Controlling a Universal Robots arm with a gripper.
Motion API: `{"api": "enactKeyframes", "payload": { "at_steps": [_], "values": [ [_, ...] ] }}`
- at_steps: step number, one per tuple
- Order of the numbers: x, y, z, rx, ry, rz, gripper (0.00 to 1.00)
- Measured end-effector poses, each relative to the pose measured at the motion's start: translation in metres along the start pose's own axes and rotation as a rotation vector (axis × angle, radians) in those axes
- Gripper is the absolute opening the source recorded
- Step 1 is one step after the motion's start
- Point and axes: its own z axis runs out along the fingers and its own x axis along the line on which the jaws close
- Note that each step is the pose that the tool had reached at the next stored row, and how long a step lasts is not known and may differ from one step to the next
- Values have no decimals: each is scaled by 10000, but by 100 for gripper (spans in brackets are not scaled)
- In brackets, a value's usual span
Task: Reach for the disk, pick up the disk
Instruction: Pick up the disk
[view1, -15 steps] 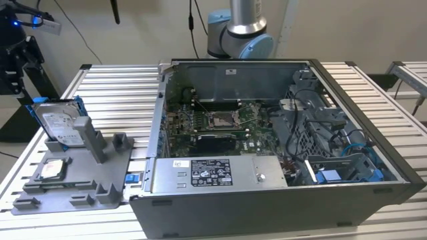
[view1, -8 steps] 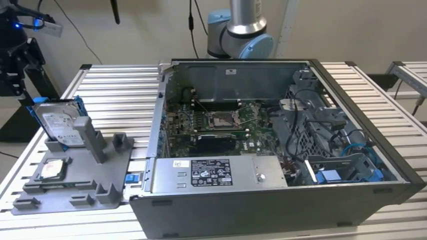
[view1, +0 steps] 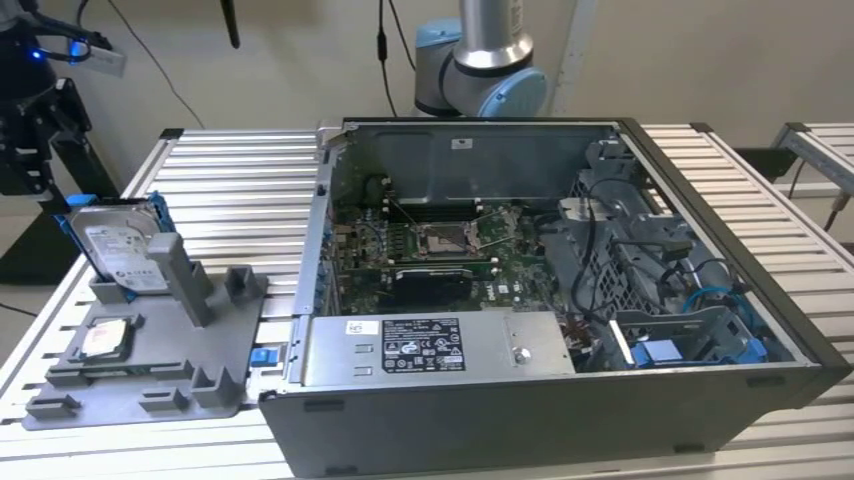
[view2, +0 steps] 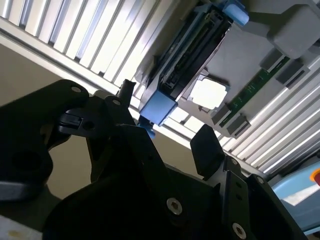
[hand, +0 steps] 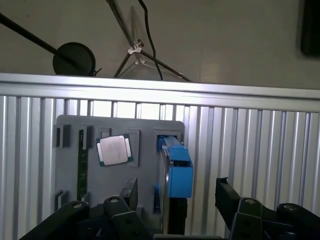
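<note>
1. The end effector (view1: 40, 180) hangs at the exterior view's upper left. Its fingers (hand: 223, 192) are spread wide with nothing between the pads.
2. The disk (view1: 118, 248) stands on edge just below and to the right of the end effector in the exterior view, apart from it. In both wrist views its upper edge, capped by blue rails (view2: 157, 106), lines up with the gap between the fingers.
3. The disk sits in a slot of a grey tray (view1: 160, 390) at the exterior view's lower left, on the slatted bench (view1: 227, 170).
4. A chip (view1: 107, 340) lies flat in the tray, near the disk.
5. An open computer case (view1: 534, 420) stands at centre and right, just beside the tray.
6. The arm base (view1: 481, 60) rises behind the case at top centre.
</note>
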Motion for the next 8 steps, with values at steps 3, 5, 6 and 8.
{"api": "enactKeyframes", "payload": {
  "at_steps": [3,5,6,8],
  "values": [
    [0,0,3,0,0,0,100],
    [0,-1,8,3,-1,0,100],
    [0,-1,12,4,-2,0,100],
    [0,-1,20,1,0,0,100]
  ]
}}
